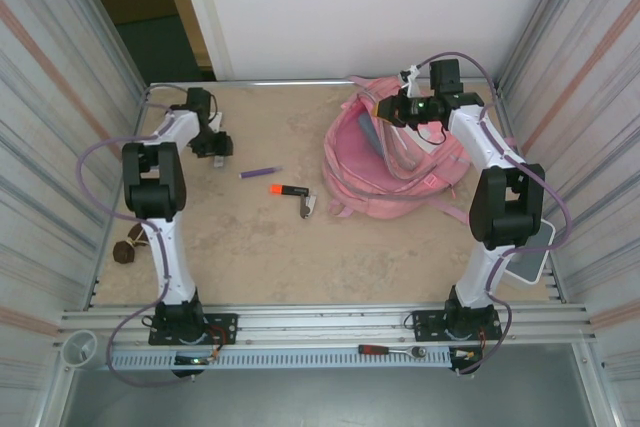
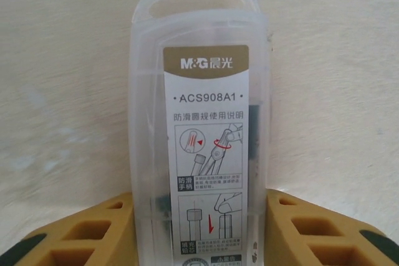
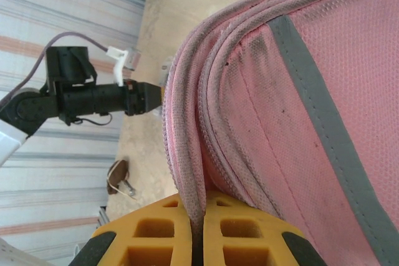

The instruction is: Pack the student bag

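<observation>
Right up against the lens: rim of the student bag (image 3: 299, 91), clamped flat in the right tool (image 3: 198, 219), jaws closed all the way down on the fabric. Looks like a hold to prop the mouth open for loading. Lies at the far right of the tabletop (image 1: 250, 247), flap lifted at the back edge.

Over on the far left, another close-up: clear plastic case (image 2: 199, 91) with an M&G label, flat on the tabletop, sitting inside the left tool (image 2: 199, 232), jaws about half closed and snug against both long sides. Reads as a grip, though can't vouch for how firm.

Loose in between: purple pen (image 1: 260, 172) and orange highlighter (image 1: 288, 190), near each other. Sunglasses (image 1: 130, 247) off by the left edge, well apart from the rest.

Tips for the step in hand, i.e. getting that case up and across:
- Squeeze the long sides near the middle, not the thin hanging tab. Slick plastic, probably twists if grabbed off-centre.
- Lift straight up before swinging right, and pass over the pen and highlighter, not through them.
- Hold the rim high and steady on the right to stop the opening sagging shut.
- Feed the case in end-first, low over the mouth, no dropping from height.
</observation>
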Robot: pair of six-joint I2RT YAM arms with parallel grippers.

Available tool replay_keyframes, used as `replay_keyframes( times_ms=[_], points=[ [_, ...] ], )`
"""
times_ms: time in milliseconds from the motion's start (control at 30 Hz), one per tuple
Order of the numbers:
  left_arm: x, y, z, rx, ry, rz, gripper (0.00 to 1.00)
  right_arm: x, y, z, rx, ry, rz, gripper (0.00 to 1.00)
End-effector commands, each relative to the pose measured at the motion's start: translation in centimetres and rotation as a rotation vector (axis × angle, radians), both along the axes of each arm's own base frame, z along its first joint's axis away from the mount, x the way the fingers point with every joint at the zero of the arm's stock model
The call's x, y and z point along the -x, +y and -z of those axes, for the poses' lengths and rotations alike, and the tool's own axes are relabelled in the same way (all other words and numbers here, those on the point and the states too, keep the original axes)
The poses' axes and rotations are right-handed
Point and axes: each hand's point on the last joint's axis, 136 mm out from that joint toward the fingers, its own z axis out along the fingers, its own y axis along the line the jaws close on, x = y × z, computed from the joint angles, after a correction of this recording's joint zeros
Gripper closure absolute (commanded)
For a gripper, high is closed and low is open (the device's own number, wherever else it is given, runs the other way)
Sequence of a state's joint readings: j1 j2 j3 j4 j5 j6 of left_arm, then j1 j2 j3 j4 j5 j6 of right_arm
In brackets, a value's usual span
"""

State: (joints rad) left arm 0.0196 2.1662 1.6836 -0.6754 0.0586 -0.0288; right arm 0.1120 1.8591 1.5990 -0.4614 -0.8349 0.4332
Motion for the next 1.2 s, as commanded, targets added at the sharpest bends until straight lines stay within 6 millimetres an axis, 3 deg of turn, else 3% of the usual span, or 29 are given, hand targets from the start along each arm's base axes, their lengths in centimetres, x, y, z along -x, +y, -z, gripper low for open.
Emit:
replay_keyframes(
  times_ms=[0,133,267,400,600,800,900,967,1033,1167],
  points=[
    [-0.5,-1.0,-8.6,0.123,-0.222,-0.094,0.73,0.4,-0.4,0.0,0.013,0.004,0.012,0.98],
    [0.7,-8.5,-14.7,0.442,-0.414,-0.048,0.74,-0.1,-0.6,-0.7,0.017,-0.011,0.030,0.98],
    [3.1,-18.0,-18.1,0.698,-0.471,0.045,0.74,-0.6,-0.4,-1.7,0.000,-0.020,0.030,0.98],
    [5.2,-27.1,-19.2,0.919,-0.425,0.107,0.74,-1.2,-0.5,-2.7,-0.002,-0.038,0.037,0.98],
    [6.3,-35.8,-17.9,1.046,-0.343,0.128,0.72,-1.6,-0.4,-4.1,-0.025,-0.051,0.027,0.98],
    [6.1,-41.2,-16.2,1.005,-0.311,0.155,0.64,-1.8,-1.1,-5.4,-0.036,-0.074,0.038,0.98],
    [5.4,-43.3,-14.8,0.958,-0.311,0.154,0.59,-1.8,-1.1,-5.9,-0.041,-0.083,0.038,0.98],
    [4.5,-44.2,-12.9,0.930,-0.286,0.148,0.52,-1.9,-1.1,-6.0,-0.045,-0.084,0.038,0.98],
    [4.1,-44.3,-12.4,0.906,-0.283,0.163,0.44,-1.8,-1.0,-5.9,-0.047,-0.082,0.034,0.98],
    [4.6,-42.8,-13.9,0.798,-0.354,0.251,0.29,-1.2,-1.5,-5.5,-0.026,-0.083,0.036,0.98]
  ],
)
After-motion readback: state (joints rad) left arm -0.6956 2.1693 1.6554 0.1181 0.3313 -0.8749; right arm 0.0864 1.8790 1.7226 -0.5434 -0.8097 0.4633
